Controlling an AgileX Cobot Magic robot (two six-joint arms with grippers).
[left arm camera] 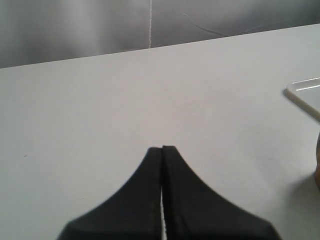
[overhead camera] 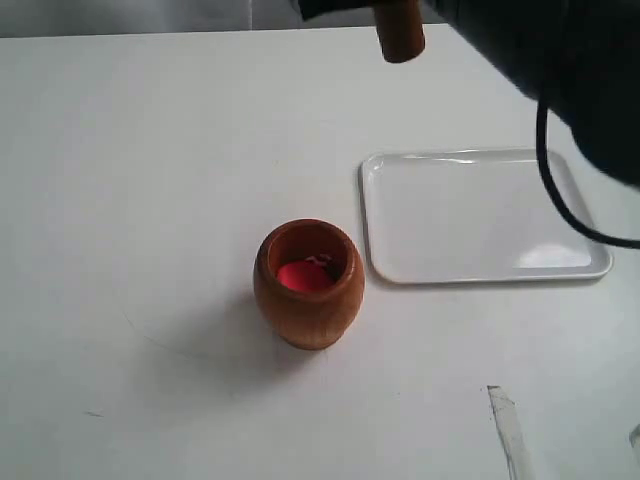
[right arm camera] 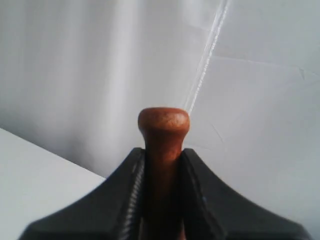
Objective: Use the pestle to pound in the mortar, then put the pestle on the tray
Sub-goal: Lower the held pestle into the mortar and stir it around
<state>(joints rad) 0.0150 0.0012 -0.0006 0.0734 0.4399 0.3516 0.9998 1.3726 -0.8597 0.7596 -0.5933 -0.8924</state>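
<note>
Right now the mortar point(overhead camera: 308, 285) stands upright on the white tabletop point(overhead camera: 130, 200), its mouth open and something bright red point(overhead camera: 303, 276) lying in its bottom. The tray point(overhead camera: 480, 215) lies flat to the right of the mortar and a little farther back, its near left corner close to the mortar's rim but not touching it; nothing rests on it. The pestle point(overhead camera: 399, 32) is off the tabletop altogether: in the exterior view only its thick blunt end shows, hanging down well beyond the mortar and slightly to its right, under the dark bulk of the right arm point(overhead camera: 560, 60), whose cable point(overhead camera: 560, 190) loops in front of the tray's far right part. The right wrist view shows the right claw point(right arm camera: 162, 155) pinching the pestle's point(right arm camera: 163, 130) slim neck, both fingers tight against the wood, with the small round knob sticking out past the fingertips. The left claw point(left arm camera: 162, 149) has its fingers pressed together with nothing between them, held over bare tabletop, with a corner of the tray point(left arm camera: 305, 92) showing at the picture's edge.
</note>
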